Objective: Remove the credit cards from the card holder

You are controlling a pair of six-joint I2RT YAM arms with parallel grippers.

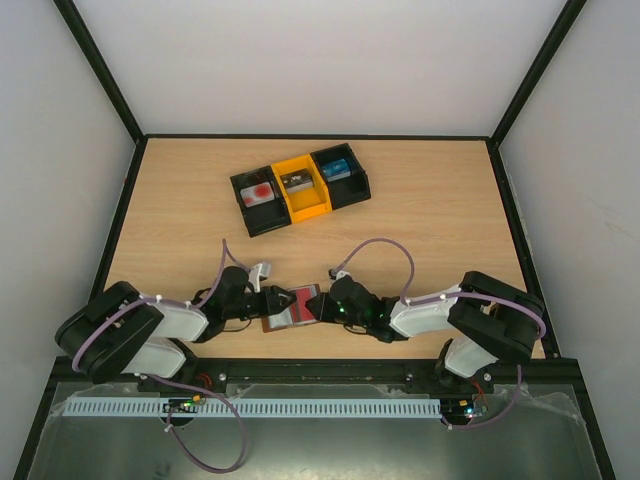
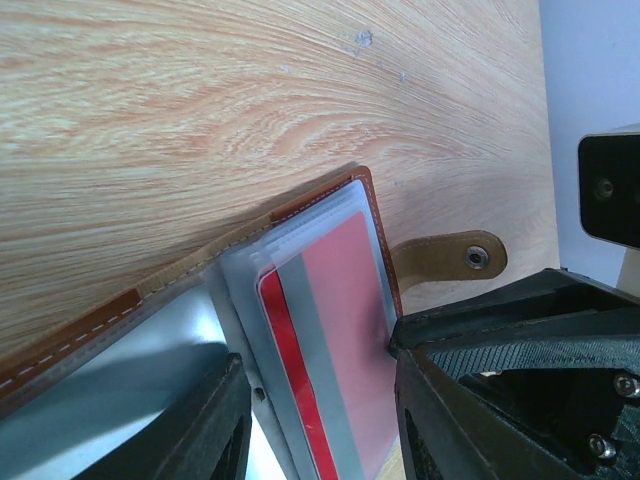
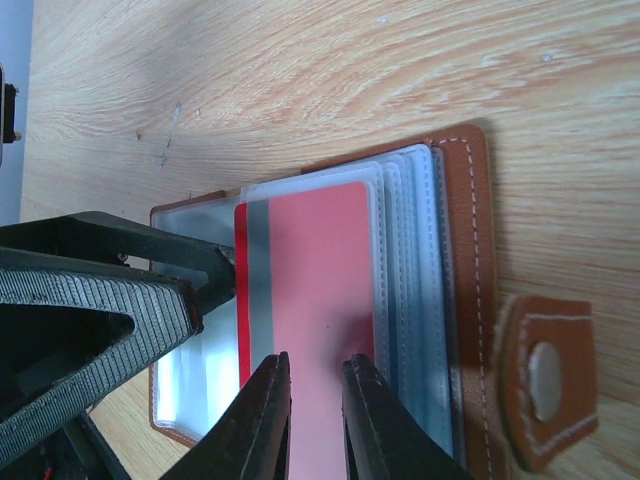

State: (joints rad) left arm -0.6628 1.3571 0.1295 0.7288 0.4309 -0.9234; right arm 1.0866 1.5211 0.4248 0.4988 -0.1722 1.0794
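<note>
The brown card holder (image 1: 276,322) lies open on the table between both grippers, its clear sleeves up. A red-pink credit card (image 1: 301,299) sits in the top sleeve. In the left wrist view my left gripper (image 2: 318,356) is partly open across the card (image 2: 340,290). One finger rests on the left page and the other is against the holder's (image 2: 100,325) right edge. In the right wrist view my right gripper (image 3: 317,362) is open by a narrow gap, tips over the card's (image 3: 310,260) face. The whitish card with a red round mark (image 1: 260,192) lies in the tray.
A three-part black-and-yellow tray (image 1: 300,207) stands at the back middle, with small items in its yellow and right compartments. The holder's snap tab (image 3: 545,380) sticks out on the table. Black frame rails edge the table on the left, right and back.
</note>
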